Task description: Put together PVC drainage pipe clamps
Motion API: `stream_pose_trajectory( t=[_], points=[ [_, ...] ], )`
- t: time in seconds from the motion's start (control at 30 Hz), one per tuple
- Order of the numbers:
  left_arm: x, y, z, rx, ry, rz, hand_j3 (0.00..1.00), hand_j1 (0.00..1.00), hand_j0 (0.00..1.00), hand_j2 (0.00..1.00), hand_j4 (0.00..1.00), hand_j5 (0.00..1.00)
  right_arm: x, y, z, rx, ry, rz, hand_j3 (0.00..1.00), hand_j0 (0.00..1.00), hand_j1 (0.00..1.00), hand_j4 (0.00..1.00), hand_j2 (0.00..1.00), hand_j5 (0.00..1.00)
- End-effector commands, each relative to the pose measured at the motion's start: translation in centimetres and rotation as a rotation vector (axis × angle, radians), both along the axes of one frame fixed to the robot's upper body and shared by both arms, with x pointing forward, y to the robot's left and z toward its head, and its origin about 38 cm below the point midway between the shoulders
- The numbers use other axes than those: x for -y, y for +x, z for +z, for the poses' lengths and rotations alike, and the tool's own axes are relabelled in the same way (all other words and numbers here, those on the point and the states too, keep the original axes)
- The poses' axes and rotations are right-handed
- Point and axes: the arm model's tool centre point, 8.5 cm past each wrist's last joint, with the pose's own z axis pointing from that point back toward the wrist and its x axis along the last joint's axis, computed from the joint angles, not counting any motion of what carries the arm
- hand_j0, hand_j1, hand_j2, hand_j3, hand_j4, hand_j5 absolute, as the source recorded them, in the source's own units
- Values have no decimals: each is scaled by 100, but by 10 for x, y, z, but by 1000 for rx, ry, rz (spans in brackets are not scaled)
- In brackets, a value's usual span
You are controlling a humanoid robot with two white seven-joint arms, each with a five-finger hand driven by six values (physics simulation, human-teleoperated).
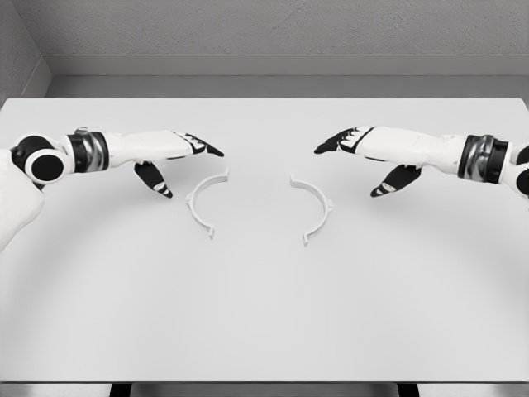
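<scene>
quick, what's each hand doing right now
Left hand: open, fingers extended, holding nothing, beside the left clamp half.
Right hand: open, holding nothing, beside the right clamp half.

Two white half-ring clamp pieces (205, 203) (314, 210), two hands (178, 149) (364, 147), one table (264, 331).

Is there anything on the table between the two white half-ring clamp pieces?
No. In the head view, only bare table shows between the left clamp half and the right clamp half.

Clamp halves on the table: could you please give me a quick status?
Left hand and right hand open, holding nothing. Left clamp half and right clamp half flat on table, apart, untouched. Nothing between them.
</scene>
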Motion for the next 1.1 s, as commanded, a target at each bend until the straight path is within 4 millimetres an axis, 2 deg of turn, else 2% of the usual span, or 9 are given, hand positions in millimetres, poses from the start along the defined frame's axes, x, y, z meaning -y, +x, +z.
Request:
stream_pose_trajectory(
  t=[0.0, 0.27, 0.47, 0.7, 0.87, 1.07],
  points=[
    [1, 0, -1, -3, 2, 1, 100, 100, 100, 100, 100, 100, -9, 1, -1, -7, 28, 10, 100, 100, 100, 100, 100, 100],
    [-1, 1, -5, -14, 4, 9, 100, 100, 100, 100, 100, 100, -23, 3, -9, -23, 47, 23, 100, 100, 100, 100, 100, 100],
    [11, 2, -12, -23, 5, 1, 100, 100, 100, 100, 100, 100, -29, 3, -18, -44, 57, 25, 100, 100, 100, 100, 100, 100],
    [13, 6, -16, -39, -4, 14, 100, 100, 100, 100, 100, 100, -29, -1, -35, -88, 80, 16, 100, 100, 100, 100, 100, 100],
    [12, 9, -18, -48, -9, 28, 100, 100, 100, 100, 100, 100, -32, -5, -39, -137, 175, 12, 100, 100, 100, 100, 100, 100],
    [12, 10, -16, -36, 6, 27, 100, 100, 100, 100, 100, 100, -26, -3, -41, -145, 184, -9, 100, 100, 100, 100, 100, 100]
  ],
)
